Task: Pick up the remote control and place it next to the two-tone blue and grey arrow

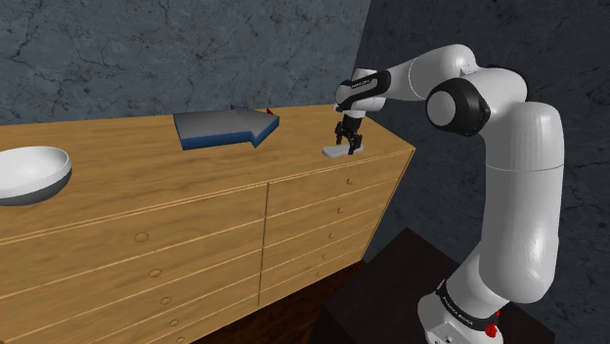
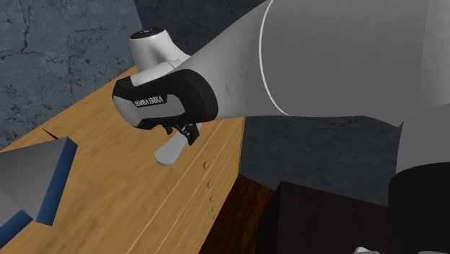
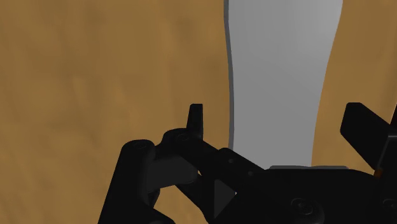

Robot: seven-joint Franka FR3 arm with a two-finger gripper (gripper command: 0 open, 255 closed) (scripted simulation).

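The remote control (image 1: 335, 151) is a pale grey, slightly waisted slab lying flat on the wooden dresser top (image 1: 127, 176), near the corner at the shoulder view's right. My gripper (image 1: 348, 140) is low over it, pointing down. In the wrist view the remote (image 3: 280, 76) runs between the two black fingers (image 3: 196, 119) of the gripper (image 3: 280, 124); they stand apart on either side with a gap to the remote's edges, so it is not clasped. The arrow (image 1: 223, 127), grey on top with blue sides, lies further back, to the left of the remote in the shoulder view, and its tip (image 2: 32, 180) shows in the second exterior view.
A white bowl (image 1: 29, 174) sits at the dresser's far left end in the shoulder view. The dresser's edge and drawer fronts (image 1: 323, 210) drop away just beside the remote (image 2: 171, 150). Dark stone walls stand behind. My dark stand (image 1: 391, 293) is on the floor below.
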